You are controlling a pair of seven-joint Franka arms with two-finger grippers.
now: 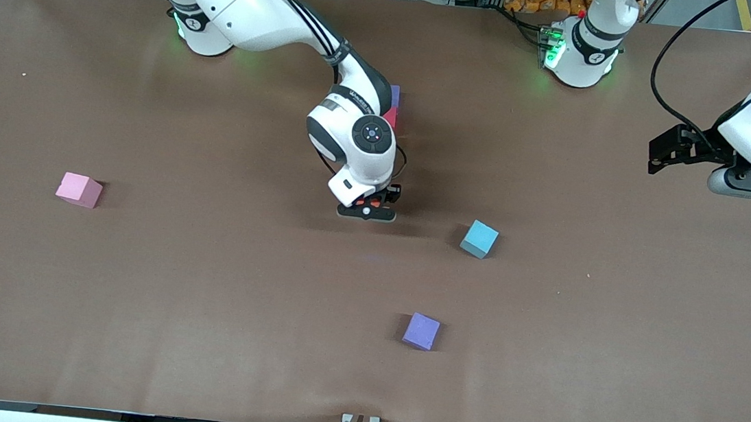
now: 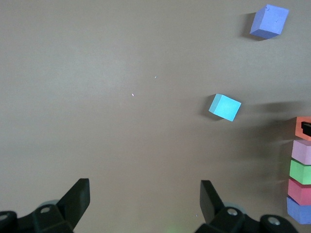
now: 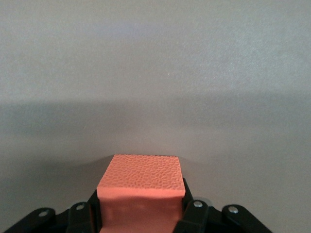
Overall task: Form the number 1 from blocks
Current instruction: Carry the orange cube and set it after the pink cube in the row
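Note:
My right gripper (image 1: 367,211) (image 3: 141,216) is shut on an orange block (image 3: 141,187) (image 2: 302,127), low at the table's middle. In the left wrist view that block ends a straight row: pink (image 2: 301,151), green (image 2: 301,171), red (image 2: 300,191) and purple (image 2: 298,209). From the front the right arm hides most of the row; only the red (image 1: 391,117) and purple (image 1: 395,94) blocks show. I cannot tell whether the orange block touches the table. My left gripper (image 1: 657,157) (image 2: 144,199) waits open and empty at the left arm's end of the table.
Three loose blocks lie nearer to the front camera than the row: a light blue one (image 1: 479,239) (image 2: 225,107), a purple one (image 1: 421,331) (image 2: 269,21), and a pink one (image 1: 79,189) toward the right arm's end. The brown table (image 1: 202,291) is bare around them.

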